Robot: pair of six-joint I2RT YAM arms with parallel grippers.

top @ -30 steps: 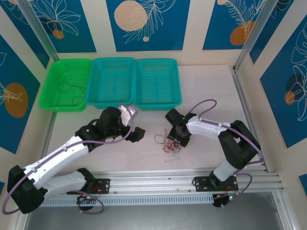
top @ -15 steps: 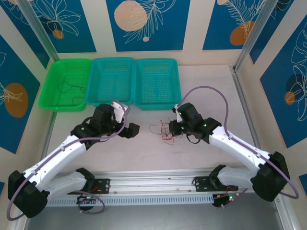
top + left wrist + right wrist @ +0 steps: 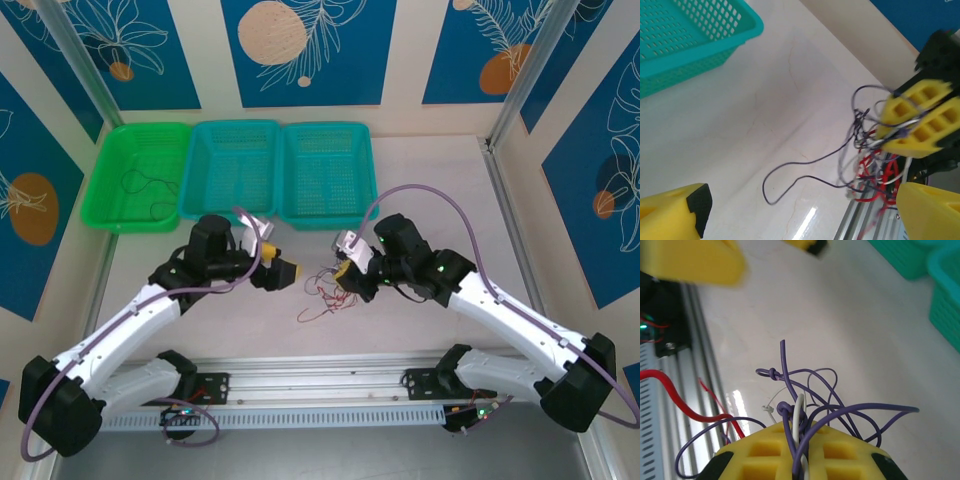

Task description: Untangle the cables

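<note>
Tabletop [image 3: 430,190] pale | my right gripper [image 3: 346,272] clamped on cables [image 3: 322,294] | left gripper [image 3: 284,270] apart | limp, light, snag-prone; grab loose dark strand [image 3: 790,176]

Top view: cables [image 3: 322,297] too thin to separate strand by strand, and the gripped part is hidden by the right gripper [image 3: 346,272]. Right wrist: right fingers [image 3: 765,455] cut by the bottom edge, cable runs vanish between them. Left wrist: left fingers [image 3: 671,214] cropped at the bottom corners, right gripper blurred.
</note>
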